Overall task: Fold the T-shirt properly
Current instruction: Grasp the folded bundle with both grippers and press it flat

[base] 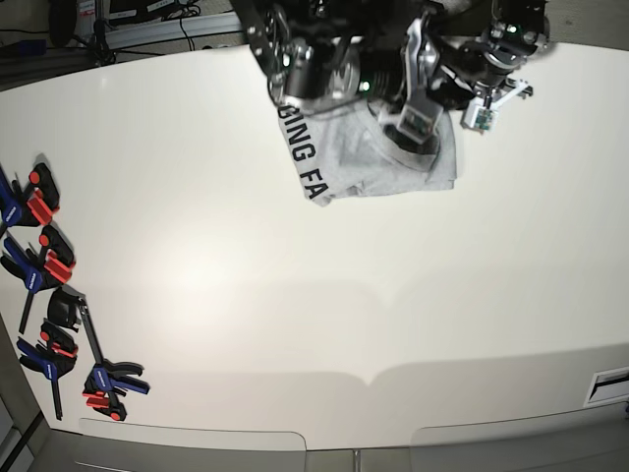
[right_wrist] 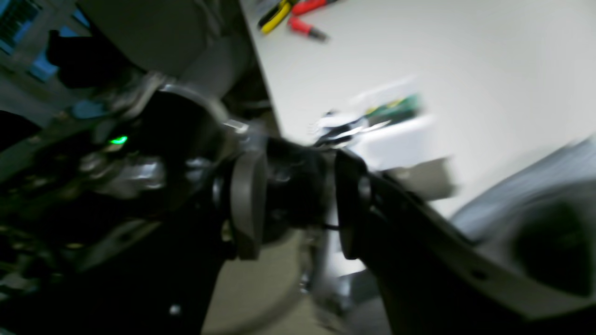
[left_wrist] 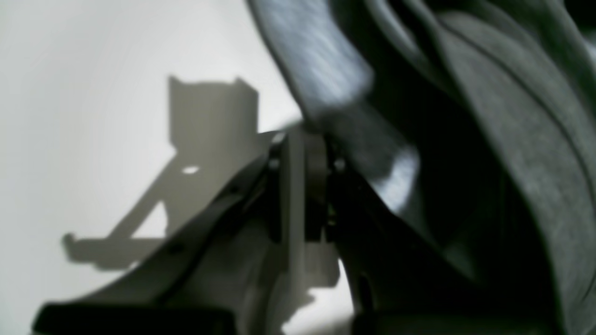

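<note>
T-shirt (base: 378, 157) beyond left fingers (left_wrist: 302, 139) (closed, empty), right fingers (right_wrist: 298, 204) parted, empty

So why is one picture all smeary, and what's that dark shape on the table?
The right wrist view is smeared by motion blur; the red tools streak. In the left wrist view, the dark shape is a shadow cast on the white table, and the T-shirt is out of focus.

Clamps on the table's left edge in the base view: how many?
4, in a column: clamps at and. They overlap, so more may be hidden.
</note>
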`<control>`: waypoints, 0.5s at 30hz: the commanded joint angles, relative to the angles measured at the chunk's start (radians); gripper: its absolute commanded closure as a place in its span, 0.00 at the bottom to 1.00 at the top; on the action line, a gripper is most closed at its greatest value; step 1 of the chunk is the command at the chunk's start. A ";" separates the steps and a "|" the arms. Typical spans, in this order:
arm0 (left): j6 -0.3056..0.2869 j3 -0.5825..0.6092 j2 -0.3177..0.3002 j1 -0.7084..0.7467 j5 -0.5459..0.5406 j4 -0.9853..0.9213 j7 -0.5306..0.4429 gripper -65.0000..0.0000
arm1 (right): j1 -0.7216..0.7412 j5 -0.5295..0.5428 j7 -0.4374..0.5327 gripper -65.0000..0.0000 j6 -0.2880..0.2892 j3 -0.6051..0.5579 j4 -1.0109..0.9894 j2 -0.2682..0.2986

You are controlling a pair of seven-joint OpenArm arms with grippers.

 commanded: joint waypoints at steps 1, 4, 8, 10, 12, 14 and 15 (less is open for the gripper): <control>0.001 -0.023 -0.006 0.000 -0.006 0.052 -0.024 0.92 | 0.021 -0.005 0.024 0.64 -0.010 0.016 0.031 -0.008; 0.001 -0.053 -0.006 0.006 -0.013 0.140 -0.023 0.92 | 0.049 -0.082 0.024 0.64 -0.061 0.112 0.057 -0.008; 0.000 -0.057 -0.006 0.005 -0.060 0.174 -0.028 0.84 | 0.048 -0.097 -0.007 0.64 -0.068 0.282 0.060 -0.008; -0.020 -0.057 -0.006 0.002 -0.097 0.173 -0.032 0.73 | 0.039 -0.095 -0.016 0.64 -0.068 0.367 0.059 -0.008; -0.049 -0.056 -0.006 -0.004 -0.138 0.173 -0.032 0.69 | 0.028 -0.094 -0.016 0.64 -0.068 0.451 0.059 -0.008; -0.065 -0.056 -0.006 -0.016 -0.173 0.170 -0.032 0.69 | 0.018 -0.083 -0.011 0.64 -0.069 0.520 0.057 -0.005; -0.072 -0.056 -0.006 -0.025 -0.191 0.164 -0.032 0.69 | 0.017 -0.062 -0.009 0.64 -0.069 0.544 0.050 0.000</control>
